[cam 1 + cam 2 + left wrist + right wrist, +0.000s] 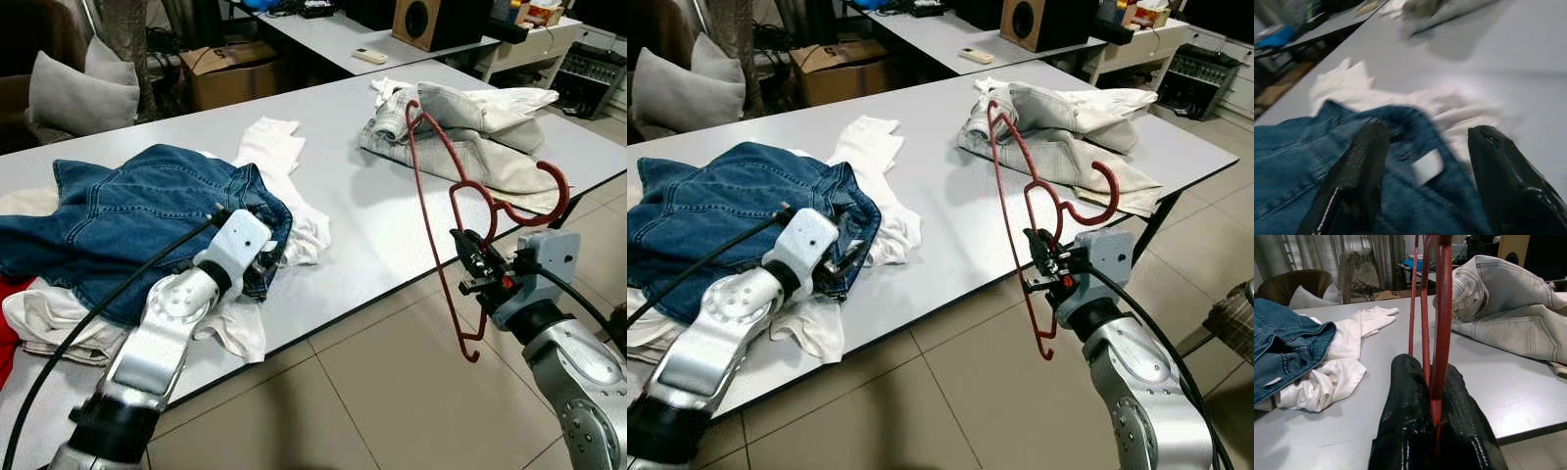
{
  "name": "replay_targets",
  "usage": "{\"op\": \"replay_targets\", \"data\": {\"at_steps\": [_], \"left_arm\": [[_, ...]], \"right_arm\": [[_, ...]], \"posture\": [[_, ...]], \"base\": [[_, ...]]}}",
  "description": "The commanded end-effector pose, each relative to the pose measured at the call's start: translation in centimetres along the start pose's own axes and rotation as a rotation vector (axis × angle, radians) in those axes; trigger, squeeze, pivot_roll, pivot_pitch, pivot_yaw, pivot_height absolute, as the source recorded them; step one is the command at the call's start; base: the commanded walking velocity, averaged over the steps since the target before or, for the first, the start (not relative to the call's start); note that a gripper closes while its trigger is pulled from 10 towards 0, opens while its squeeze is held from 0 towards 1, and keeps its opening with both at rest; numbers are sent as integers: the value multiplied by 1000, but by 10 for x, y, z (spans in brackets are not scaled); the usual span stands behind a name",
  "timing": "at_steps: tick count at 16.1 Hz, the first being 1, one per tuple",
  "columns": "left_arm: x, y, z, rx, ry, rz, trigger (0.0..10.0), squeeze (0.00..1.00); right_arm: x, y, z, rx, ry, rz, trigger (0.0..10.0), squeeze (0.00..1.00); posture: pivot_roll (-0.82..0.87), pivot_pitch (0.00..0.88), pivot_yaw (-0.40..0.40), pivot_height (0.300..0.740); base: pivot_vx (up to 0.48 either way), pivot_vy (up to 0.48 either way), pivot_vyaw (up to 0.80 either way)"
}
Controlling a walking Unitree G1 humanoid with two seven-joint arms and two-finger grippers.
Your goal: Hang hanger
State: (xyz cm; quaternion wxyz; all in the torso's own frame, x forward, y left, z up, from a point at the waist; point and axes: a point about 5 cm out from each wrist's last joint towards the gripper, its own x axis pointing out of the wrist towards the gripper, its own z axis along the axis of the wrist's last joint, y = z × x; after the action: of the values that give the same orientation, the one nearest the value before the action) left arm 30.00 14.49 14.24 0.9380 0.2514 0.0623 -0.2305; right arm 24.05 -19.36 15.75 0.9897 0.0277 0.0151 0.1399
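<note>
Hanger (460, 206) in red wire stands upright off the table's (372, 235) near edge, pinched by the right gripper (474, 266), whose two black fingers (1405, 431) are pressed together on the wire at the frame's shoulder, below the hook. The hook curls above and behind the clamp, over pale trousers (470, 127); the long frame runs up towards them and down past the fingers to a small end loop over the tiled floor (372, 392). Across the table the left gripper (263, 257) hovers at the collar of a blue denim jacket (127, 215), fingers (1356, 171) spread apart with the collar between them, a white shirt (284, 166) beneath. Doing this step well likely means keeping the clamp firm so the wire does not twist, and holding the jacket's neck open while a hanger shoulder is fed in.
</note>
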Motion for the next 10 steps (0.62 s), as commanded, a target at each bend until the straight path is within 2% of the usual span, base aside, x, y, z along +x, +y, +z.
{"op": "replay_targets", "data": {"at_steps": [1,3,6,7,8,9,10], "left_arm": [[3,-4,-4,8,35,8,10000,0],[3,-6,-7,-29,54,10,10000,0],[3,-2,-16,5,117,52,10000,0],[2,0,-19,-11,146,62,6980,0],[2,0,-21,-26,161,65,6980,0],[1,0,-23,-29,177,70,3373,0],[1,0,-25,-31,193,77,2392,0]], "right_arm": [[1,0,2,-21,-5,2,10000,0],[0,0,2,-22,-4,0,10000,0],[-1,0,2,-24,-4,-1,10000,0],[0,2,2,-24,-4,0,10000,0],[0,2,1,-24,-3,1,10000,0],[0,3,1,-24,-3,2,10000,0],[0,3,1,-25,-2,4,10000,0]], "posture": [[-192,0,10,740],[-194,0,12,740],[-195,0,15,740],[-193,0,15,740],[-193,0,15,740],[-193,0,15,740],[-194,0,16,740]], "base": [[0,0,0],[0,0,0],[0,0,0],[0,0,0],[0,0,0],[0,0,0],[0,0,0]]}}
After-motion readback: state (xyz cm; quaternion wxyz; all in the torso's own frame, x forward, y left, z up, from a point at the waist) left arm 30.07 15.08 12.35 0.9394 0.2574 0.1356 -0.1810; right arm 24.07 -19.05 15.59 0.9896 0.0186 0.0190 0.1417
